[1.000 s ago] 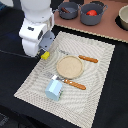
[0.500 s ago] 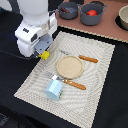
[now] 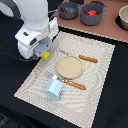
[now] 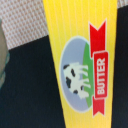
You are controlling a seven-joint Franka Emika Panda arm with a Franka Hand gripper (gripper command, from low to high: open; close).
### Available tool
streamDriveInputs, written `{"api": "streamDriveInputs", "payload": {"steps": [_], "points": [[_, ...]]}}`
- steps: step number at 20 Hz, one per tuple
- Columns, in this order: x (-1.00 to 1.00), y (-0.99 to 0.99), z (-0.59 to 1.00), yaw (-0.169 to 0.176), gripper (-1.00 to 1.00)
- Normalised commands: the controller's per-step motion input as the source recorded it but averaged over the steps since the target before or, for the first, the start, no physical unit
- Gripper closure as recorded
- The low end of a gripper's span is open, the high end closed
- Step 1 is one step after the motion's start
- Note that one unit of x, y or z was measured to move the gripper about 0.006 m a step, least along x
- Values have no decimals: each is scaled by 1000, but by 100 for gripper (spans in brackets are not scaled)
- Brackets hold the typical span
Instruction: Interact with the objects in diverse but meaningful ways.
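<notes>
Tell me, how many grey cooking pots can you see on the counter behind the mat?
2. One grey pot holding a brown stick sits at the exterior view's top middle; a second grey pot holding a red tomato stands beside it. The arm may hide others.

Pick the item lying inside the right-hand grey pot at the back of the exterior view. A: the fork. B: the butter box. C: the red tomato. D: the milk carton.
C: the red tomato sits inside the grey pot, while the milk carton stands on the mat and the butter box is under the arm.
</notes>
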Motion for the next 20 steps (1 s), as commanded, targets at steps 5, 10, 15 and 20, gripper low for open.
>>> {"api": "streamDriveInputs", "payload": {"steps": [5, 10, 15, 20], "points": [[-323, 142, -322, -4, 100], [-321, 74, -231, 0, 100], [-333, 9, -135, 0, 100], [-127, -41, 166, -20, 100]]}}
